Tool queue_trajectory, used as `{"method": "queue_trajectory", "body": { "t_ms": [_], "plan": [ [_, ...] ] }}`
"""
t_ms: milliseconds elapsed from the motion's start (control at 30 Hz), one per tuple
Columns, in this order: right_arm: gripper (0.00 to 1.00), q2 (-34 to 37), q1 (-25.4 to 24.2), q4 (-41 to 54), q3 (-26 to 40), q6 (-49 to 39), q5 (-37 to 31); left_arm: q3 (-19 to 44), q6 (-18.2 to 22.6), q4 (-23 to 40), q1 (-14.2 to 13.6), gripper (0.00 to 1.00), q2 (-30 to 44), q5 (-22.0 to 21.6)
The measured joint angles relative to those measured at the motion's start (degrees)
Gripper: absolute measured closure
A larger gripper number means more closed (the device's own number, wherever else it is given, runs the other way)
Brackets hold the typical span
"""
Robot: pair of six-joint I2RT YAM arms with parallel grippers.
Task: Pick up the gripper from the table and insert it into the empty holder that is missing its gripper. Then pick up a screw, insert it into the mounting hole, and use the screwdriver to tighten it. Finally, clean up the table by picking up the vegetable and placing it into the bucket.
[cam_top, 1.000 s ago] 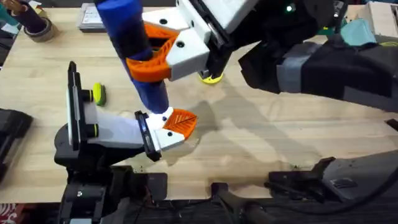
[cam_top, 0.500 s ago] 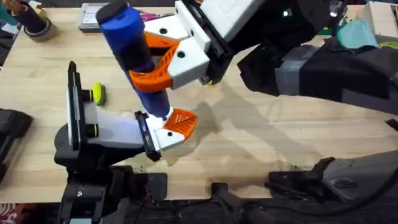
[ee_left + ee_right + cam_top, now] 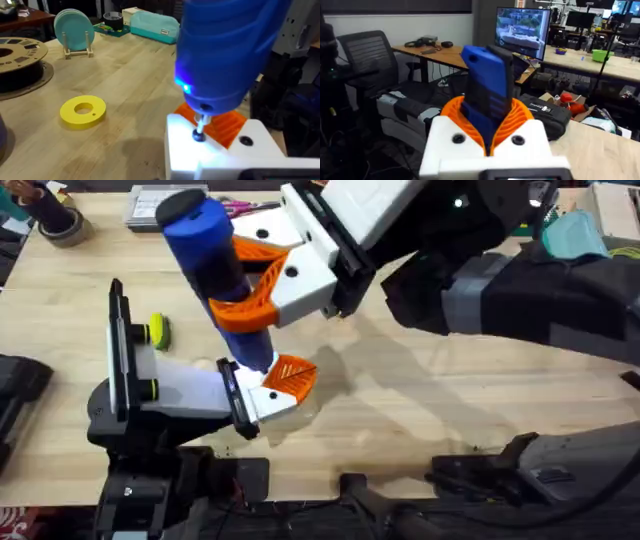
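The screwdriver [image 3: 215,275] stands steeply tilted in the overhead view, clenched between the right gripper's [image 3: 250,280] orange pads so its tip bears down on the holder [image 3: 262,402] at about 6 o'clock from the tool's top. The orange gripper [image 3: 292,375] already sits in that white mount, at 3 o'clock from the tip. The left gripper is closed; the screw is hidden under the blue body.

From the left wrist, the metal bit [image 3: 199,126] meets a screw head [image 3: 198,135] on the white holder [image 3: 225,155], a blue lamp lit above, likely to drive it straight. A yellow ring [image 3: 83,110] lies at 9 o'clock on the table [image 3: 125,75].

From the right wrist, the right gripper [image 3: 487,122] clamps the blue screwdriver [image 3: 487,85] firmly; its tip is cut off below.
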State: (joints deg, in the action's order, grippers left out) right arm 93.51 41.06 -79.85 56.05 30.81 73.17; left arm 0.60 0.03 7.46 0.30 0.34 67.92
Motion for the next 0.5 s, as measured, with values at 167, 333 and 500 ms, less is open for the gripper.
{"method": "queue_trajectory", "body": {
  "t_ms": [167, 333, 500],
  "plan": [
    [0.976, 0.0, 0.48, 0.28, 0.0, -0.06, 0.0, 0.0, 0.0, 0.0, 0.0, 0.998, 0.0, 0.0],
    [0.976, 0.0, 0.68, 2.1, 0.0, -0.88, -0.07, 0.0, 0.0, 0.0, 0.0, 0.998, 0.0, 0.0],
    [0.976, 0.0, 0.68, 1.9, -0.07, -1.56, -0.02, 0.0, 0.0, 0.0, 0.0, 0.998, 0.0, 0.0]
  ]
}}
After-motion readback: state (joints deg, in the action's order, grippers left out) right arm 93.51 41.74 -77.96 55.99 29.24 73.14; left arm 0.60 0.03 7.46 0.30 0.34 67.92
